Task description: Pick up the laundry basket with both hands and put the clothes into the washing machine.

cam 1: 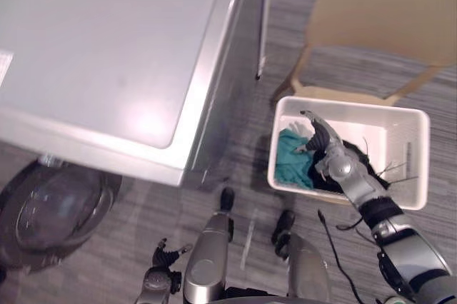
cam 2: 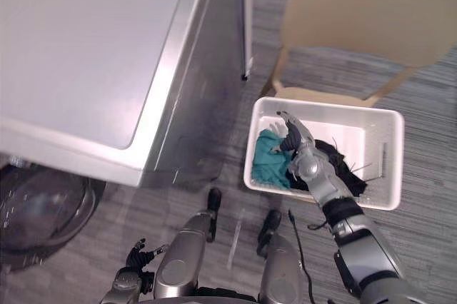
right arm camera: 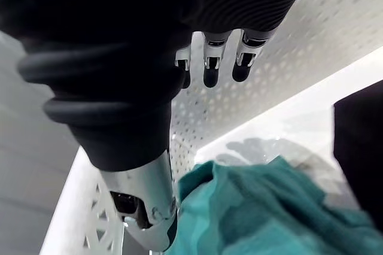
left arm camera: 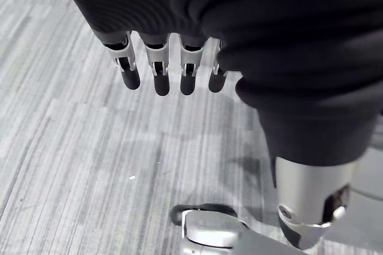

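A white laundry basket (cam 1: 422, 155) stands on a chair to the right of the washing machine (cam 1: 107, 47). In it lie a teal cloth (cam 1: 291, 163) and a black garment (cam 2: 337, 158). My right hand (cam 1: 321, 137) reaches into the basket's left end, just above the teal cloth (right arm camera: 269, 207), its fingers (right arm camera: 212, 66) straight and holding nothing. Near the basket's perforated wall (right arm camera: 299, 45) the thumb stands apart. My left hand (cam 1: 161, 275) hangs low by the machine's front, over bare floor, fingers (left arm camera: 157, 72) relaxed and empty.
The machine's round glass door (cam 1: 50, 211) shows under its front edge at the lower left. A beige chair (cam 1: 385, 11) stands right under the basket. Grey striped carpet (left arm camera: 78, 147) lies between the machine and the basket.
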### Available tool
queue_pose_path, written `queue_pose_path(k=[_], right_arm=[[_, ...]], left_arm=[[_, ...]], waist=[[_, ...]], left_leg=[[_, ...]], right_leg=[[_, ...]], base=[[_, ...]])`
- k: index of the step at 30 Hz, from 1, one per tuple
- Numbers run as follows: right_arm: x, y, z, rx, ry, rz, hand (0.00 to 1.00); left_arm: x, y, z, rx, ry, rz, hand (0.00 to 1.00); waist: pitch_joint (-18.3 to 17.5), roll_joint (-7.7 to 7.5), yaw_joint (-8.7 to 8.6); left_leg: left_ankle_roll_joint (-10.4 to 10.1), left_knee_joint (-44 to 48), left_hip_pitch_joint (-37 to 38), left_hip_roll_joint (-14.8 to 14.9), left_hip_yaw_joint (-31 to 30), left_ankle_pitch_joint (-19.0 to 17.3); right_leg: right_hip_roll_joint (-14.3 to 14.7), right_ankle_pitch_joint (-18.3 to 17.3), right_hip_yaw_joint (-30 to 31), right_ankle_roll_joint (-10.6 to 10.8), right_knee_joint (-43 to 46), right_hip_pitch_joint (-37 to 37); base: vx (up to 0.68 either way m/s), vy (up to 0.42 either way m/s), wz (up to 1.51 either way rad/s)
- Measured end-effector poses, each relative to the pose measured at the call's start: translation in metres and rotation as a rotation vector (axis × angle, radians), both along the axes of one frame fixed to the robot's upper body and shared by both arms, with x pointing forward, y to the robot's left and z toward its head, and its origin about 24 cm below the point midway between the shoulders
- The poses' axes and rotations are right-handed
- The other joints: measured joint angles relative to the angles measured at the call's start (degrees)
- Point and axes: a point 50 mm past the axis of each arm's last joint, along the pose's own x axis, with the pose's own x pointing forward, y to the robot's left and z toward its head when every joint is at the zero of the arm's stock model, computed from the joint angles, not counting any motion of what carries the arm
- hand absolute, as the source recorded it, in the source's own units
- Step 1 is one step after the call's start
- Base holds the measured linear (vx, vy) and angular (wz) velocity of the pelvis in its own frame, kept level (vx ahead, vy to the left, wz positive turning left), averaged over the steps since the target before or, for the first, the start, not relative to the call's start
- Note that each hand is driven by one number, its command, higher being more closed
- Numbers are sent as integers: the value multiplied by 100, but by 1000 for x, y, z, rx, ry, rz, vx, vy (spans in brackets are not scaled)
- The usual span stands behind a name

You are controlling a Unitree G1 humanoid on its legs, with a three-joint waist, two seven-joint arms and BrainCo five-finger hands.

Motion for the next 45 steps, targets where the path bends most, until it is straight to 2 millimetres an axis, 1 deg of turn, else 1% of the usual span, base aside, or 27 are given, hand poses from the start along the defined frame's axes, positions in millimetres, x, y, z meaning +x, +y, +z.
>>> queue_pose_path(k=[2,3,4,6,7,9,10,11,14,17,19,21,23,24,25,27,28,30,33,35,36,37,39,42,43,44,45], right_arm=[[3,1,-2,-21,12,-13,0],[7,3,2,-39,5,-16,0],[9,4,3,-49,6,-13,0],[12,8,0,-79,27,-14,0],[14,12,-1,-109,41,-11,100],[17,20,-2,-127,55,-7,100],[20,30,0,-137,48,13,100],[24,36,7,-160,22,22,100],[32,40,22,-183,-13,10,100],[32,49,22,-138,-20,5,100],[31,52,26,-79,-41,4,100],[29,53,37,4,-96,1,100],[23,57,56,111,-208,9,100],[18,59,68,168,-275,20,100],[14,59,73,196,-311,20,100],[-2,54,85,311,-419,12,100],[-6,52,85,337,-436,3,100],[-22,45,77,448,-451,-31,100],[-41,36,60,565,-433,-77,100],[-60,32,52,697,-444,-90,100],[-65,32,49,723,-445,-92,100],[-72,34,44,773,-436,-92,100],[-81,33,37,827,-423,-105,100],[-97,28,30,921,-418,-122,100],[-99,28,29,935,-414,-118,100],[-102,30,27,995,-401,-105,100],[-105,31,27,1035,-398,-96,100]], left_arm=[[5,-1,2,0,-16,0,0],[8,0,3,4,-29,13,0],[10,-1,4,2,-35,18,0],[22,-3,9,-8,-69,27,0],[32,-4,13,-12,-100,33,0],[47,-7,21,-17,-151,39,0],[56,-9,26,-20,-182,40,0],[63,-12,30,-35,-209,54,0],[79,-18,41,-62,-273,72,0],[85,-17,45,-56,-297,93,0],[85,-17,46,-71,-304,116,0],[85,-17,46,-72,-305,123,0],[85,-16,46,-74,-306,126,0],[85,-16,46,-84,-307,137,0],[85,-16,46,-85,-307,138,0],[85,-15,46,-83,-308,141,0],[85,-14,46,-80,-307,141,0],[83,-9,45,-66,-294,140,0],[80,-9,43,-66,-279,137,0],[72,-9,37,-67,-241,134,0],[68,-8,35,-65,-230,137,0],[60,-5,30,-59,-204,144,0],[51,-1,24,-53,-169,144,0],[33,0,14,-61,-102,149,0],[30,1,13,-61,-92,153,0],[21,3,9,-63,-70,165,0],[15,4,7,-68,-57,168,0]], waist=[[10,-7,83],[38,-48,76],[39,-50,75],[42,-52,76],[46,-57,62],[68,-81,61],[105,-139,49],[118,-161,27],[119,-169,47],[162,-245,44],[168,-255,31],[172,-262,-11],[190,-296,-64],[186,-313,-118],[181,-337,-115],[177,-427,-153],[168,-470,-158],[162,-558,-292],[111,-658,-295],[47,-733,-336],[-11,-756,-362],[-160,-802,-444],[-359,-867,-470],[-686,-890,-498],[-745,-888,-521],[-887,-887,-574],[-961,-884,-580]], left_leg=[[10,8,-178,-40,-86,37],[21,36,-364,-91,-157,65],[20,50,-457,-101,-179,66],[33,82,-714,-107,-202,91],[38,87,-870,-106,-202,142],[15,103,-1014,-94,-204,199],[1,129,-1065,-95,-194,212],[-1,205,-1138,-82,-196,213],[-6,231,-1285,-38,-130,217],[-14,310,-1274,4,-21,238],[-13,331,-1269,29,46,238],[-13,350,-1221,56,114,238],[-12,313,-1067,91,230,236],[-12,263,-970,102,278,236],[-11,245,-924,115,326,235],[-11,156,-751,175,449,234],[-10,118,-707,186,494,234],[-10,-9,-495,195,511,236],[-10,-171,-198,203,554,236],[-14,-360,95,196,620,243],[-14,-397,144,191,628,244],[-14,-456,215,188,632,244],[-14,-600,380,182,650,244],[-14,-815,714,149,644,244],[-14,-843,763,142,639,244],[-13,-915,867,131,634,243],[-13,-979,967,107,639,243]], right_leg=[[-96,-69,-102,-8,201,-182],[-150,-170,-150,-8,372,-364],[-195,-185,-184,-9,435,-445],[-256,-232,-278,-25,591,-685],[-296,-266,-348,-25,684,-830],[-319,-293,-404,-39,768,-951],[-349,-321,-410,-53,848,-1024],[-351,-338,-427,-68,892,-1070],[-349,-345,-436,-81,935,-1214],[-350,-345,-417,-81,979,-1221],[-348,-344,-415,-82,979,-1209],[-344,-344,-409,-82,976,-1153],[-334,-344,-362,-81,965,-1058],[-321,-344,-316,-82,935,-1000],[-308,-344,-260,-82,916,-987],[-253,-342,-119,-81,809,-918],[-245,-342,-80,-81,803,-916],[-210,-336,-59,-75,722,-746],[-156,-318,29,-62,590,-538],[-129,-304,93,-38,451,-324],[-120,-300,100,-31,408,-275],[-91,-283,106,-7,301,-187],[-67,-261,114,19,152,-33],[-37,-207,103,89,-172,338],[-25,-184,95,103,-250,416],[18,-121,87,116,-430,565],[23,-88,90,128,-553,680]], base=[[-119,-3,43],[-116,2,36],[-142,24,34],[-110,23,26],[-70,-10,28],[-58,-16,18],[-22,-20,4],[0,0,0],[0,0,0],[64,-26,-6],[57,-24,-4],[29,-14,-3],[4,-20,-11],[-23,-20,-17],[-33,-15,-28],[-43,-18,-35],[-33,-25,-24],[-1,-20,-10],[43,-13,-17],[75,-4,-14],[92,6,-6],[114,15,-6],[138,16,-4],[160,18,1],[125,25,2],[116,26,-1],[133,27,-3]])
